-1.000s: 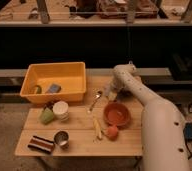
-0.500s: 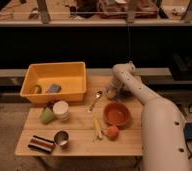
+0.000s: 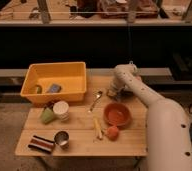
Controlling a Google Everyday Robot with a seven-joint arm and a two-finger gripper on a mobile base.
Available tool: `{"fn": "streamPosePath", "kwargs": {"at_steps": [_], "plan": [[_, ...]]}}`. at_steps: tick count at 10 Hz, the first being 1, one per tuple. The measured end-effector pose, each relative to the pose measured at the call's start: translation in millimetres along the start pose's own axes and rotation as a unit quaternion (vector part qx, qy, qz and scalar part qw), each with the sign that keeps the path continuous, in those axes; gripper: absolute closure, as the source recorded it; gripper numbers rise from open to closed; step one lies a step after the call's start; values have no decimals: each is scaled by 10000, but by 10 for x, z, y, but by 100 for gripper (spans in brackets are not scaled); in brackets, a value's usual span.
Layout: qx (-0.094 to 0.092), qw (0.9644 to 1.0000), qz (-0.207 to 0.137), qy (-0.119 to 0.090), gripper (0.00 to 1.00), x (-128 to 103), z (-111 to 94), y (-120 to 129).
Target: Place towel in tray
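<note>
Gripper (image 3: pixel 111 92): fingers pressed together, low on table (image 3: pixel 81 136).
Towel (image 3: pixel 109 94): right under its tips; hold unclear.
Tray (image 3: pixel 64 66): well left of it.

The white arm (image 3: pixel 159 115) is angling up from the lower right and bending over at the wrist — the gripper (image 3: pixel 111 92) is pointing down (fingers pinched together), hanging low at its far end.

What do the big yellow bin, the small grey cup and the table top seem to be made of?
Large rectangular yellow bin: probably plastic, with uniform colour, smooth walls and a rolled rim. Small grey cup: likely metal, judging by its shiny rim. Table top: apparently pale wood, with faint board lines. The claw, shut, sits low at the table's back, right of the bin.
</note>
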Motion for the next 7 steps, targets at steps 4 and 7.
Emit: {"fn": "streamPosePath", "kwargs": {"at_steps": [4,7], "plan": [[-360,9967,68,718,100,352,-848,110],[-629,9902,-24,1246,100,689,-1501,201]]}}
